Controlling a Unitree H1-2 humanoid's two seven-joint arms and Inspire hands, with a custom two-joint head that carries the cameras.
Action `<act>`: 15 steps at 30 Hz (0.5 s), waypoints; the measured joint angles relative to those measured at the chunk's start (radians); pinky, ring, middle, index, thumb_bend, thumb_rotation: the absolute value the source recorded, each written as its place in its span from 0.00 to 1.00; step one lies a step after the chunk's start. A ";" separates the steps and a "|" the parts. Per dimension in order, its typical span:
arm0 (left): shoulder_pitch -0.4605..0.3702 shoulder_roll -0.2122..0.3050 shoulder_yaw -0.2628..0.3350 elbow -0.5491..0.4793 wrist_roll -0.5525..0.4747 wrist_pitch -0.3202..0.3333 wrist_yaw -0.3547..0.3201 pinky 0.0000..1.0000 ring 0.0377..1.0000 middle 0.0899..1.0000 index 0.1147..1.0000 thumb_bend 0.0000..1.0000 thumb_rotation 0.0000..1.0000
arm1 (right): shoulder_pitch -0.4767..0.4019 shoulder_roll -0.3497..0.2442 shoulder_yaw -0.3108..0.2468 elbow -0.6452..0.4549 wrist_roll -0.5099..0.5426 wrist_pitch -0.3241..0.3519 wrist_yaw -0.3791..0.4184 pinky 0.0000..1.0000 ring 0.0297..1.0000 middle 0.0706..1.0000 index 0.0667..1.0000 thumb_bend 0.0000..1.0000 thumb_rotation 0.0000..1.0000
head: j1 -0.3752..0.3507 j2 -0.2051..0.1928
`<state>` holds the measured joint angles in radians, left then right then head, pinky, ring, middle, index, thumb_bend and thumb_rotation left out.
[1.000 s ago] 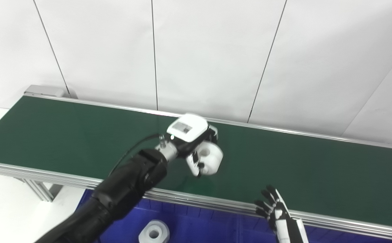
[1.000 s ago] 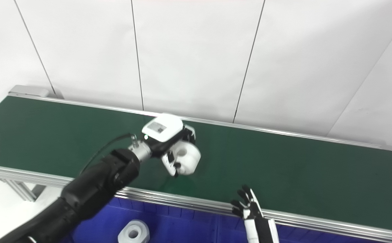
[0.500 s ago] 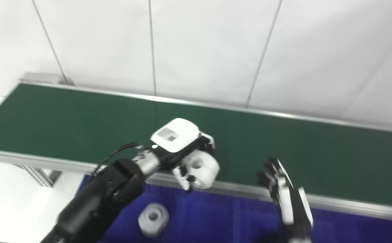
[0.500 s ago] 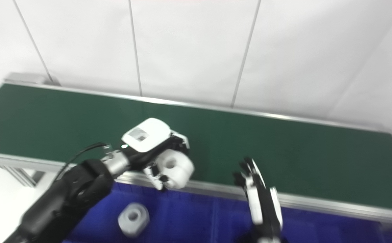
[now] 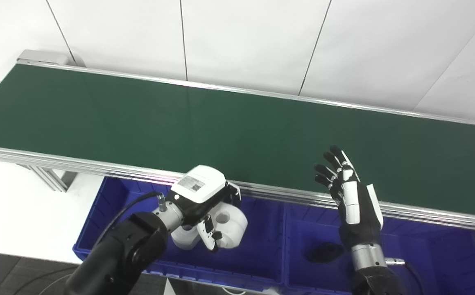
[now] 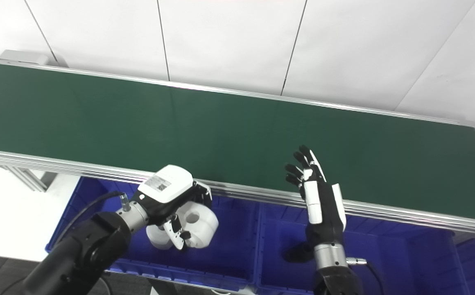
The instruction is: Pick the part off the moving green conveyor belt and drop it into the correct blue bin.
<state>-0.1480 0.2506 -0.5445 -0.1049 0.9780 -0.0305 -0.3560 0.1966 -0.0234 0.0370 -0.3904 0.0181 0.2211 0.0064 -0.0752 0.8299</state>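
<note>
We are carrying the white part [image 5: 230,224] right now, a chunky rounded block with a round hole through it, and it is hanging over the left blue bin [image 5: 106,205], clear of the green conveyor belt [image 5: 221,123]. It is looking like hard, stiff plastic to us, smooth and probably a little slippery, likely light for its bulk and not fragile; we are judging that its broad rounded flanks are the best place to clamp it, with the hole left free. Our left hand [image 5: 204,205] is wrapping it from above: the white back of the hand is sitting over the top, the dark fingers [image 5: 209,232] are curling down across its near face, pressing on it, and the bore is showing just beside them. How the thumb is bearing on the far side we cannot tell, since the part is hiding it. A second white part [image 5: 184,239] is lying in the bin, touching or just behind the held one. In the neighbouring bin [image 5: 295,229] to the right a dark object [image 5: 323,252] is resting. Our right hand [image 5: 350,196] is waiting upright near the belt's front rail [image 5: 98,166], fingers spread apart and holding nothing
</note>
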 measured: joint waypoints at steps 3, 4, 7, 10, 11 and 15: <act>0.001 -0.017 0.000 0.047 0.014 -0.001 0.047 0.50 0.49 0.44 0.42 0.52 0.00 | 0.001 0.000 0.000 -0.004 0.000 0.010 0.002 0.81 0.84 0.92 0.95 0.79 0.99 | -0.008 0.000; 0.001 -0.023 0.001 0.059 0.014 -0.001 0.062 0.50 0.49 0.44 0.42 0.52 0.00 | 0.001 0.000 0.000 -0.006 0.000 0.012 0.002 0.81 0.84 0.92 0.95 0.80 0.98 | -0.008 0.000; 0.005 -0.039 0.003 0.096 0.014 -0.002 0.120 0.49 0.48 0.42 0.43 0.52 0.00 | 0.001 0.001 0.002 -0.010 0.000 0.013 0.002 0.80 0.83 0.92 0.95 0.80 0.98 | -0.011 0.000; 0.009 -0.063 0.009 0.122 0.009 -0.004 0.164 0.49 0.48 0.41 0.46 0.52 0.00 | 0.002 0.006 0.006 -0.014 -0.001 0.014 0.002 0.80 0.83 0.92 0.95 0.79 0.98 | -0.017 -0.003; 0.012 -0.067 0.011 0.122 0.005 -0.004 0.166 0.51 0.52 0.50 0.54 0.67 0.12 | 0.002 0.008 0.007 -0.016 -0.002 0.014 0.002 0.80 0.83 0.92 0.95 0.78 0.99 | -0.017 -0.003; 0.014 -0.066 0.007 0.111 -0.009 0.009 0.136 0.70 0.77 0.81 0.81 0.94 0.45 | 0.002 0.011 0.010 -0.021 -0.005 0.015 0.002 0.80 0.84 0.92 0.95 0.78 1.00 | -0.017 -0.009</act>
<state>-0.1341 0.1847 -0.5371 0.0058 0.9692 -0.0217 -0.2202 0.1985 -0.0125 0.0468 -0.4114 0.0134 0.2365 0.0081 -0.0920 0.8207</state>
